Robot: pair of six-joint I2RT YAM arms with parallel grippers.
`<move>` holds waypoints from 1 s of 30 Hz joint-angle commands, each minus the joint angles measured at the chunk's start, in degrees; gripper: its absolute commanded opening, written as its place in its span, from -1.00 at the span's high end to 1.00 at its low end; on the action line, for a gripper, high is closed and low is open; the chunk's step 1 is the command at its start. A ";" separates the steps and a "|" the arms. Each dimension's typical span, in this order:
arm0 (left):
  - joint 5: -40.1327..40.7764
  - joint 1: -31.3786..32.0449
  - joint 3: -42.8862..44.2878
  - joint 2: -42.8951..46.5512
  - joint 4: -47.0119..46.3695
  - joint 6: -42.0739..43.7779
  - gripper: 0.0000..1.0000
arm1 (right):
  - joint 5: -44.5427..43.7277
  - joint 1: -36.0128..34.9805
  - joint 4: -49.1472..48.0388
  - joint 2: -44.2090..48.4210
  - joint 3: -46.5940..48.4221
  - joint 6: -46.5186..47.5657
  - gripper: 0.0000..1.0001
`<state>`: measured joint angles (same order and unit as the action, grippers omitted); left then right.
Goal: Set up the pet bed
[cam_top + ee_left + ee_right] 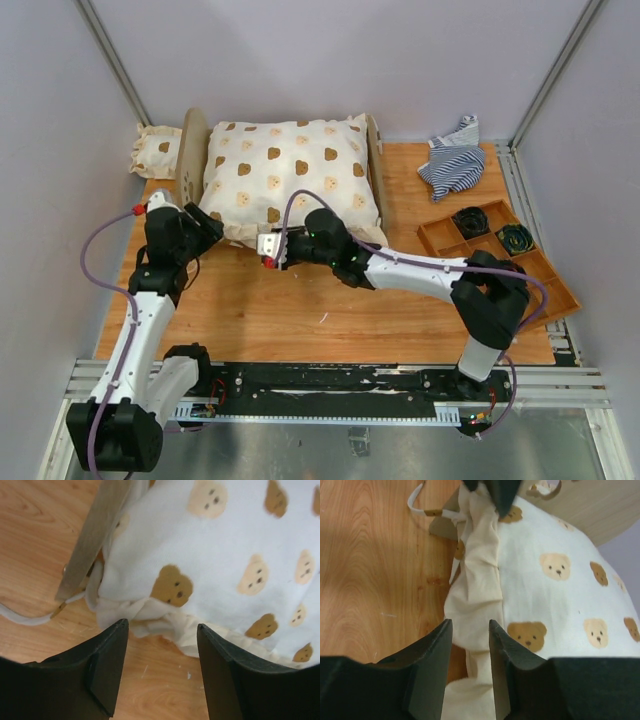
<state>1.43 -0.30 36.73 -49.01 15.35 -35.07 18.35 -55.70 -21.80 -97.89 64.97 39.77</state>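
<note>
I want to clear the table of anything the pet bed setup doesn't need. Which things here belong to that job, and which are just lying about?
Belongs to the job: pet bed; big cushion lying on it; small cushion beside its end board, probably.
Just lying about: striped cloth, far right; tray holding dark coils, right edge.

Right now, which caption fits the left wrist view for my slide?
Open left claw hovers at a corner of the bear-print cushion in the pet bed.
</note>
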 commanded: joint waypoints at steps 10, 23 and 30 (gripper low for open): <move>9.75 -1.58 14.57 0.18 7.52 3.85 -0.34 | -12.55 -9.32 -12.97 -20.06 15.58 18.51 0.05; 5.38 -2.15 11.22 -1.67 3.72 1.68 -0.30 | -21.69 -9.18 -18.95 -30.11 23.89 28.00 0.99; 7.84 -2.54 7.84 -4.90 -0.55 2.35 -0.13 | 2.63 -5.59 4.64 -16.89 21.22 15.62 0.99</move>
<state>7.92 -2.15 45.80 -51.96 18.96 -33.04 6.90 -63.90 -27.81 -122.93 85.52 62.70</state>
